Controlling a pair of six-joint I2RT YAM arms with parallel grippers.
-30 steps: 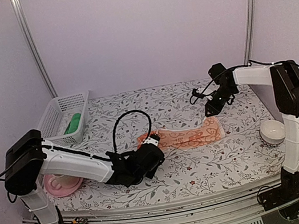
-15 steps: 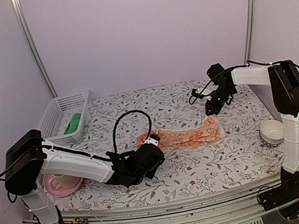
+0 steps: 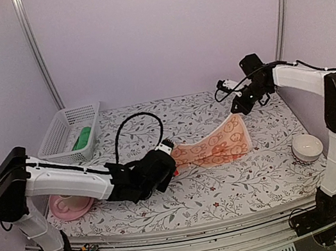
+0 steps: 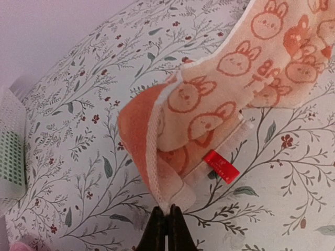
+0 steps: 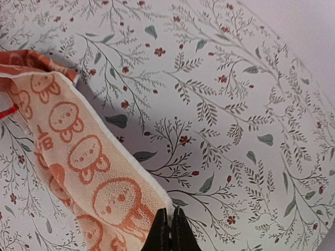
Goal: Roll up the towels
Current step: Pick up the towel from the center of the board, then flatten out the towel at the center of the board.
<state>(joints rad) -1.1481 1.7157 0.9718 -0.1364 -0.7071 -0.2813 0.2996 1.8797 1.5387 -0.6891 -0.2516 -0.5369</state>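
pale peach towel (image 3: 214, 148), printed with orange-red rabbit faces, hangs as a slack band over the middle of the table, between the two arms. its right end sits higher than the rest and tilts up off the surface. its left end is bunched and folded over itself, lower down. a red tag (image 4: 221, 166) shows on the folded left end in the left wrist view.

left gripper (image 4: 166, 222): fingers pressed together on the folded left edge of the pale peach towel, pinching it.

right gripper (image 5: 168, 222): fingers closed on the white-hemmed corner at the right end, holding it above the table. the towel's shadow falls on the surface beneath.

green towel (image 3: 81, 140): lies in the white mesh basket (image 3: 59, 133) at the far left corner, well apart from both grippers. rolled or flat: cannot tell.

table (image 3: 186, 119): covered in a white cloth with a leaf-and-berry print.

pink dish (image 3: 72, 207): near the left arm's base, partly hidden by the arm.

white bowl (image 3: 307, 148): near the right edge, beside the right arm.
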